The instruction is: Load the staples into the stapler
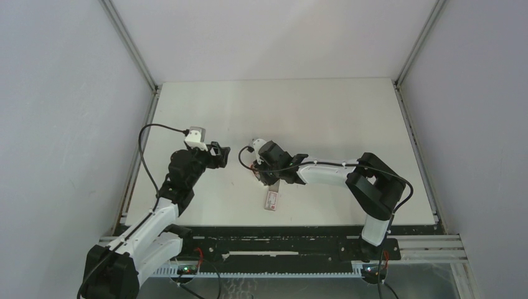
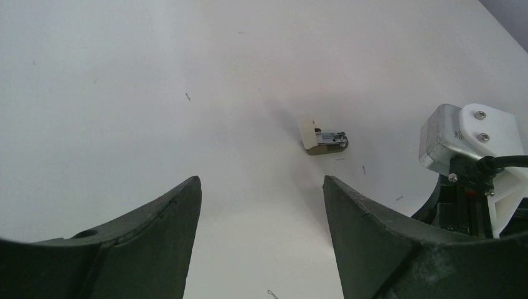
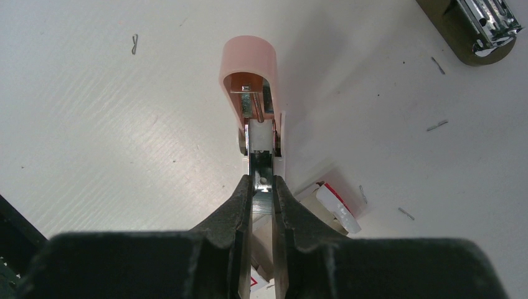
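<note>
**As we judge it, loading is in hand and not yet done**

Since the right pincer (image 3: 263,180) is clamped at an open pink stapler close over the staples box (image 1: 272,198), near the middle of the near edge, we judge a strip is being loaded. Another stapler lies about the middle of the surface (image 1: 342,112), before the left pincer (image 2: 261,184), which gapes wide and empty. We count two staplers, one box and five loose staples (image 3: 437,125).
</note>
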Robot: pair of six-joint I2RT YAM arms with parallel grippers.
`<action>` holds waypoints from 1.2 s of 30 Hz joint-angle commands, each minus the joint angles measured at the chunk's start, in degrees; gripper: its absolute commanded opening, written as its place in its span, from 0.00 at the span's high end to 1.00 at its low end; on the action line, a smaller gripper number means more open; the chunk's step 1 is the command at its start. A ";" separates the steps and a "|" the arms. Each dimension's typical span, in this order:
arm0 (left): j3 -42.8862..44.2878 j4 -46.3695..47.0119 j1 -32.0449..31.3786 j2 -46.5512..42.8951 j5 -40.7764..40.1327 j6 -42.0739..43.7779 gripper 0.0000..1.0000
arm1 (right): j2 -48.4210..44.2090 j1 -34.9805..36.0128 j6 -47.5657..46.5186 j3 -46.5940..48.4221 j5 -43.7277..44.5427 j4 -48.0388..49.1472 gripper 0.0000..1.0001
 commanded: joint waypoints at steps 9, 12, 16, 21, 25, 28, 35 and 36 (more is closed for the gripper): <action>-1.07 1.86 0.30 -0.76 -0.60 -0.79 0.24 | -0.29 -0.20 -0.78 2.76 -0.68 1.64 0.94; -1.11 1.86 0.27 -0.80 -0.65 -0.79 0.24 | 0.06 -0.20 -1.12 3.33 -0.50 1.64 0.94; -1.15 1.86 0.27 -0.75 -0.63 -0.83 0.24 | 0.71 -0.20 -1.45 4.03 -0.37 1.56 0.94; -1.06 1.86 0.28 -0.77 -0.63 -0.83 0.24 | 1.73 -0.44 -1.68 4.42 -0.28 1.55 0.94; -1.14 1.86 0.27 -0.70 -0.71 -0.76 0.24 | 2.32 -0.63 -1.68 4.44 -0.66 1.55 0.94; -1.06 1.91 0.32 -0.67 -0.66 -0.82 0.24 | 2.74 -0.77 -1.66 4.42 -0.58 1.54 0.94; -1.10 1.99 0.27 -0.56 -0.65 -0.83 0.24 | 3.37 -0.90 -1.63 4.42 -0.45 1.55 0.94; -1.07 1.91 0.29 -0.56 -0.58 -0.79 0.24 | 3.42 -0.90 -1.76 4.42 -0.35 1.55 0.94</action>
